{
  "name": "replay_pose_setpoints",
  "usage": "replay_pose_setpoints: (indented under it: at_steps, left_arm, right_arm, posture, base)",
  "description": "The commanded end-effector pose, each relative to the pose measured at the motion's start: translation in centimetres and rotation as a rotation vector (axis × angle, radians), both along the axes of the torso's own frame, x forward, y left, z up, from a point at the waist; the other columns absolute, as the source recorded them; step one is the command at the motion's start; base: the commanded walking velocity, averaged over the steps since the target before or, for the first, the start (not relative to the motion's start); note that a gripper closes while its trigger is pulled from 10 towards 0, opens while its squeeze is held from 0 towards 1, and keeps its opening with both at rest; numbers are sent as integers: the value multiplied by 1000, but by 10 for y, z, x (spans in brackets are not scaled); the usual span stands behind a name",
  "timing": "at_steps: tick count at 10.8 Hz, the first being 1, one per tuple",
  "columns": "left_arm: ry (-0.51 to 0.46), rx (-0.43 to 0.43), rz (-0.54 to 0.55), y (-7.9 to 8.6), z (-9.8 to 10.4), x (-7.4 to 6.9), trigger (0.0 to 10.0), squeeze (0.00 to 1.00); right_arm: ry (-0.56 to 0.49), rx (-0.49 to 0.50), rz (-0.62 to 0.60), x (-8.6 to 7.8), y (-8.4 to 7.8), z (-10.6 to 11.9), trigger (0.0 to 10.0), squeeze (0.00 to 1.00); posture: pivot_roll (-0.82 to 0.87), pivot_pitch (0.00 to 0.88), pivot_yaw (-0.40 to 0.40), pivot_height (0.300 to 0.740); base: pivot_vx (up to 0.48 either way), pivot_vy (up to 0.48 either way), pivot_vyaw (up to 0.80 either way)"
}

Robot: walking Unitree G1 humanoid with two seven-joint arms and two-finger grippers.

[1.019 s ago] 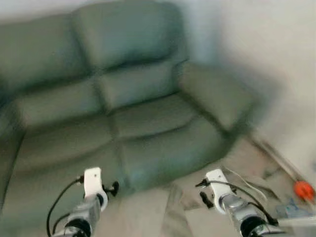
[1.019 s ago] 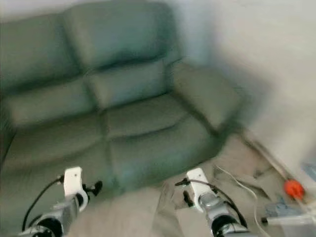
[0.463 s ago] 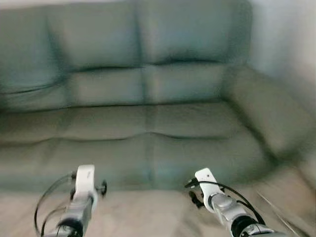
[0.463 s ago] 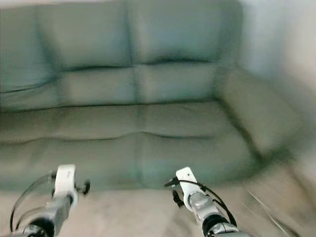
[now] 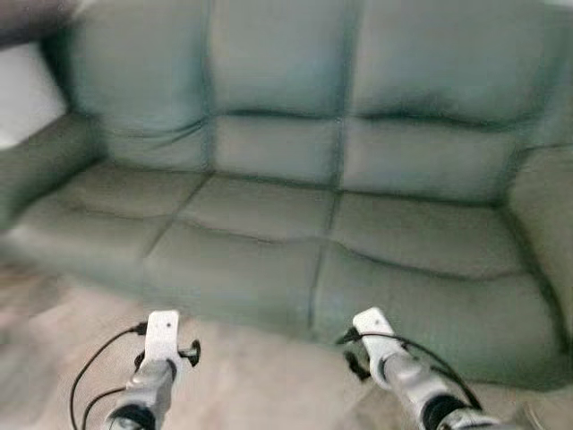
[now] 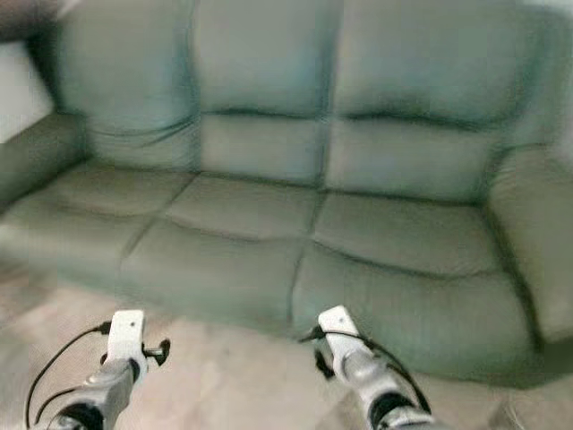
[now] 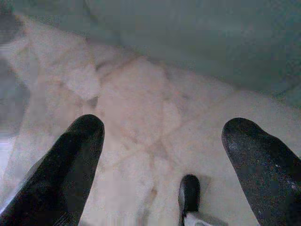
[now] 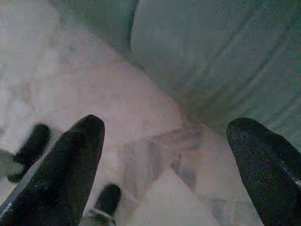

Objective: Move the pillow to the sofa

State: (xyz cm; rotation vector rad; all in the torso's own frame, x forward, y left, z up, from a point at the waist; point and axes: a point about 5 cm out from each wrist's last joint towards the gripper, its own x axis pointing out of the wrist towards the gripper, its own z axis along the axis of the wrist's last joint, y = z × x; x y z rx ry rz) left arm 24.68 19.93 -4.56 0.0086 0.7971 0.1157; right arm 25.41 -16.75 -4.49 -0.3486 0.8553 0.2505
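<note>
across the upper span of the head views, from nine o'clock round to three o'clock, a green three-seat sofa [image 5: 295, 206] is seen, blurred. its seat cushions are bare, and its front edge runs from about eight o'clock down toward four o'clock, just beyond both arms. one armrest [image 5: 36, 161] is placed at nine o'clock and the other armrest [image 5: 546, 206] at three o'clock, so the seating is bounded on both sides. a pale wall patch [image 5: 27, 98] is shown at ten o'clock behind the armrest. a pale marbled floor [image 5: 260, 376] is spread between the sofa front and the robot, at six o'clock, with open room between the two arms. the left gripper [image 7: 164, 155] is held low at seven o'clock over the floor, its fingers [image 7: 70, 165] spread wide with nothing between them. the right gripper [image 8: 169, 160] is held at five o'clock, close to the sofa's lower front, its fingers [image 8: 70, 165] likewise parted wide and nothing gripped. black cables [image 5: 98, 367] are looped off the left wrist. where the pillow lies cannot be told from these pictures.
</note>
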Motion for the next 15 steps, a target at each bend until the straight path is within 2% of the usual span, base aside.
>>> replay_pose_setpoints:
  at_steps: [1,3,15]
  left_arm:
    - [14,8,5,6,-1,-3,10000,0]
    - [18,59,-89,0,-1,-1,10000,0]
    - [35,53,-65,2,-3,-5,10000,0]
  right_arm:
    - [-14,7,3,5,4,4,10000,0]
    - [-12,9,8,5,5,3,10000,0]
    - [-3,-12,51,2,6,1,10000,0]
  posture:
    - [-199,31,39,740]
    - [-198,32,41,740]
    - [-200,31,41,740]
  base:
    - [0,0,800]
    - [0,0,800]
    - [0,0,800]
